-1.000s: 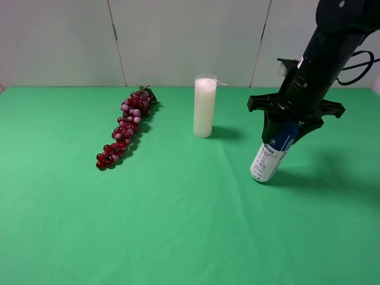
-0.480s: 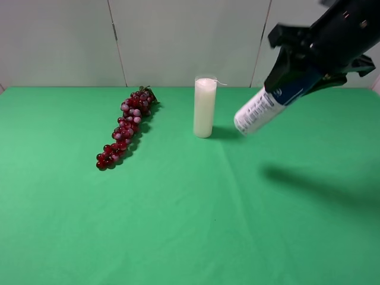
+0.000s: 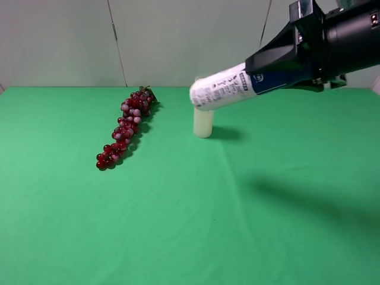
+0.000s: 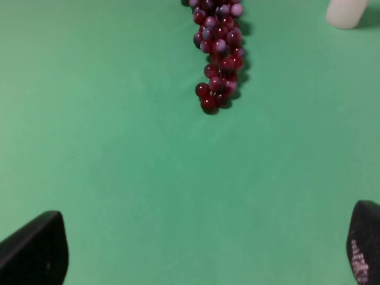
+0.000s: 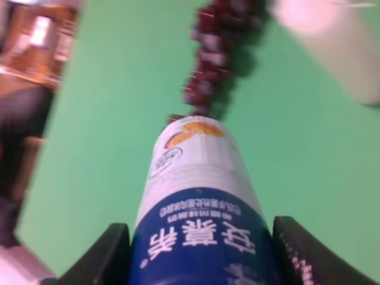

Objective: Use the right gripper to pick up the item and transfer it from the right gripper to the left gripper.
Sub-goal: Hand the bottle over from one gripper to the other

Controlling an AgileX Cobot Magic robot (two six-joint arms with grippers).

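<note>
Exterior high view has the right hand up in the air at about 2 o'clock, clamped on the blue upper half of the bottle. The bottle is off the bench and lies almost level, its white base pointing toward 9 o'clock and its cap end buried in the grip. The right wrist view agrees: a finger sits tight on each side of the blue band, and the printed white end sticks out free.

The pick-up looks done, and the step in hand is the carry toward the handover. The left hand is out of sight from the high camera. Its own wrist view shows it spread wide with nothing between the fingers, looking down on green cloth with the grapes and the candle at the top of the frame.

The next move calls for the left hand to come up and in from 9 o'clock and close around the free white end. Only then should the right hand let go.

Open room is generous from the centre of the bench round to 6 o'clock. The candle stands at 12 o'clock, its top covered by the bottle's base in the high view. How much gap lies between them I cannot tell. The grapes lie at 10 o'clock, well apart from the bottle.
</note>
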